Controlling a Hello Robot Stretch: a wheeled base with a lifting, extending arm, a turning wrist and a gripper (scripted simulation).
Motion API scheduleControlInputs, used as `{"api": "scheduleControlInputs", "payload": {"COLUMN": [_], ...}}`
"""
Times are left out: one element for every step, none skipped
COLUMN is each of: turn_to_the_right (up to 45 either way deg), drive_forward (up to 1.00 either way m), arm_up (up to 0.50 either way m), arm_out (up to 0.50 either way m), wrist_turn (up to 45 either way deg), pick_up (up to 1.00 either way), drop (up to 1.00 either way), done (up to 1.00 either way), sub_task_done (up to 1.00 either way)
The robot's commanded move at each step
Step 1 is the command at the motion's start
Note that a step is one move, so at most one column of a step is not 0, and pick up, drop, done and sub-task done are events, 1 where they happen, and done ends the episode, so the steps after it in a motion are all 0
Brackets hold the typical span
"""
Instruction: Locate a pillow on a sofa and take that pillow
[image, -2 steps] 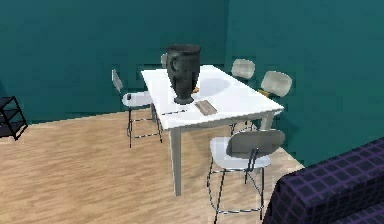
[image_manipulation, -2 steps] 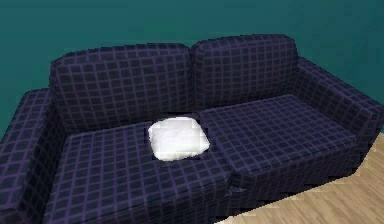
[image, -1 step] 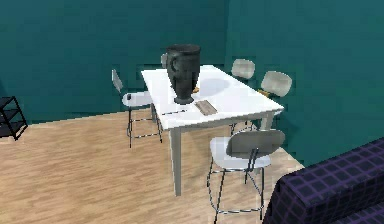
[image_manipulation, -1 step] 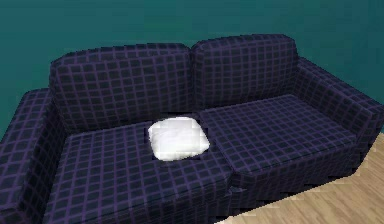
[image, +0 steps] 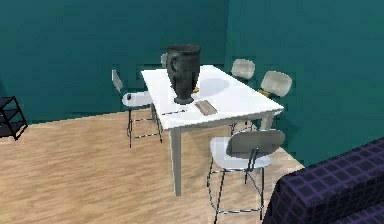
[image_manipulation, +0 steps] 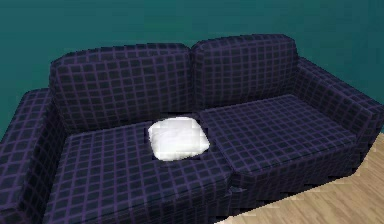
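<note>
Resting on a dark checked sofa, a white pillow, sofa's front cut off, gripper's state unclear

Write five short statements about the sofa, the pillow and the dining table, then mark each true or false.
1. A white pillow lies on the seat of the sofa. True.
2. The sofa is plain red. False: it is dark blue with a check pattern.
3. A dark urn-like thing stands on the white table. True.
4. The pillow leans against an armrest. False: it lies flat near the seat's middle, away from both armrests.
5. The table stands with no seats near it. False: several pale chairs stand around it.
</note>
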Motion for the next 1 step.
{"api": "scheduleControlInputs", "payload": {"turn_to_the_right": [0.0], "drive_forward": [0.0], "arm_up": [0.0], "arm_out": [0.5], "wrist_turn": [0.0], "pick_up": [0.0], "drop": [0.0], "done": [0.0], "sub_task_done": [0.0]}}
